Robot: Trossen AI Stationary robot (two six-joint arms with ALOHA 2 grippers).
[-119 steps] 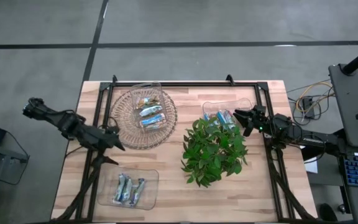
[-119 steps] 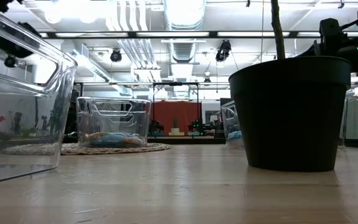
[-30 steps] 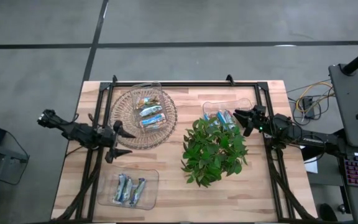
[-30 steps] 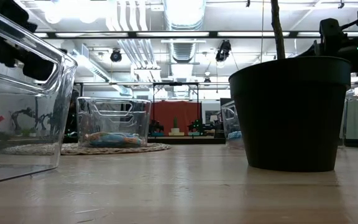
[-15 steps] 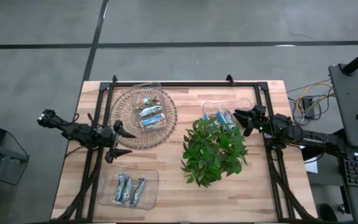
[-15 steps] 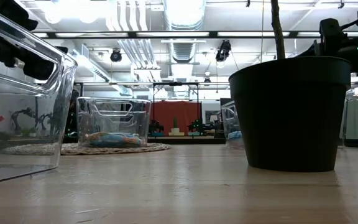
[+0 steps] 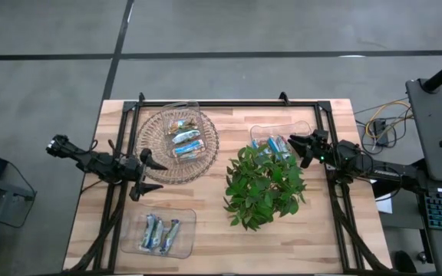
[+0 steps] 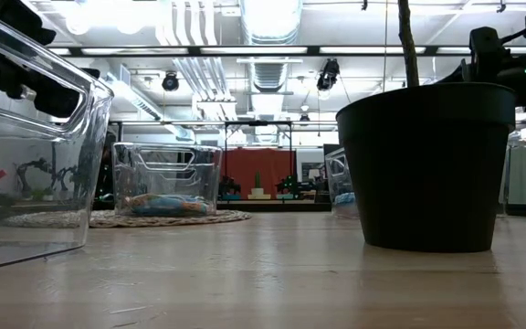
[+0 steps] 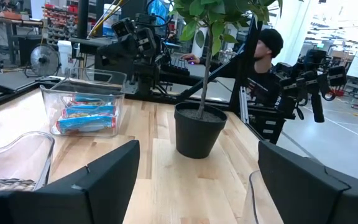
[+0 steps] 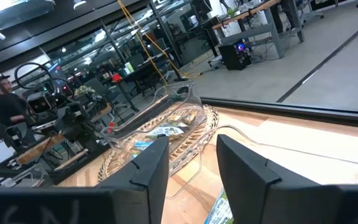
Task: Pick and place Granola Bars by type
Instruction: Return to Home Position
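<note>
1. High view: on the light wooden table (image 7: 213,245), the foil-wrapped Granola Bars (image 7: 184,142) lie in three clear plastic bins.
   - The mat bin (image 7: 179,106), set on a round woven mat (image 7: 153,157) at 11 o'clock, holds multicoloured and blue ones.
   - The near bin (image 7: 184,230) at 7 o'clock holds silvery-blue ones.
   - The far bin (image 7: 282,125) at 1 o'clock holds blue ones and is partly hidden by the green leafy plant (image 7: 263,188) at 3 o'clock.
   - The left tool (image 7: 150,175) is held at 9 o'clock, just beside the mat, released and empty.
   - The right tool (image 7: 294,146) is held at 2 o'clock, at the far bin's edge, with fingers parted and nothing gripped.
2. Low view: the plant's round black pot (image 8: 427,164) is seen at 3 o'clock and the near bin's wall (image 8: 35,155) at 9 o'clock. Between them, farther off, the mat bin (image 8: 165,164) is seen with Granola Bars (image 8: 167,206) on its floor. Parts of both tools can be made out here.
3. Left wrist view: the left tool (image 9: 197,168) is spread wide, with nothing between its fingers. Beyond it the pot (image 9: 197,130) stands upright, and the far bin (image 9: 86,93) with blue Granola Bars (image 9: 82,118) is near it. A person in dark clothing (image 9: 263,62) is seen past the table.
4. Right wrist view: the right tool (image 10: 191,158) is parted and empty. Ahead of it, the mat bin (image 10: 166,102) with its Granola Bars (image 10: 166,132) is seen on the woven mat (image 10: 117,165).
</note>
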